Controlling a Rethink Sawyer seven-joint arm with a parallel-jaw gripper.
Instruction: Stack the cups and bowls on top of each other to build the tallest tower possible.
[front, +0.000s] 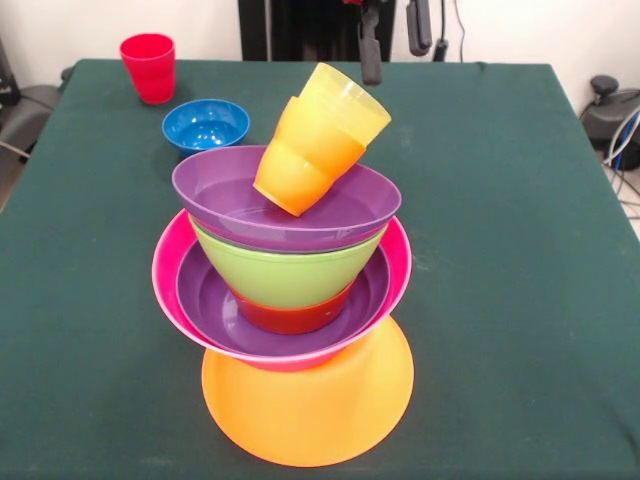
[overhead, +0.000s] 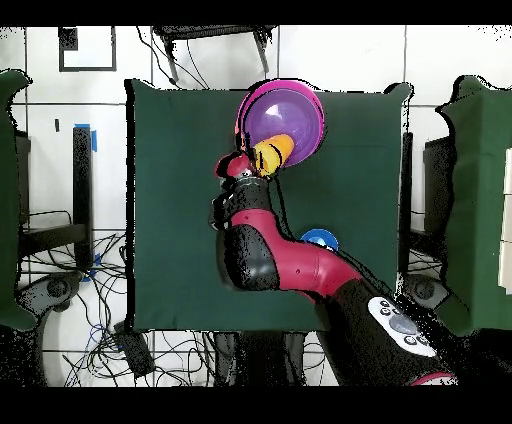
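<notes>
Rising from the near middle of the green table, the tower starts with a large upturned orange bowl, then a hot pink bowl holding a wide purple bowl, a small red-orange bowl, a lime green bowl and a second purple bowl on top. Two nested cups, pale yellow inside orange, lean tilted in that top bowl. The blue bowl and red cup stand apart at the far left. The gripper shows only at the far top edge, touching nothing; its fingers are apart.
</notes>
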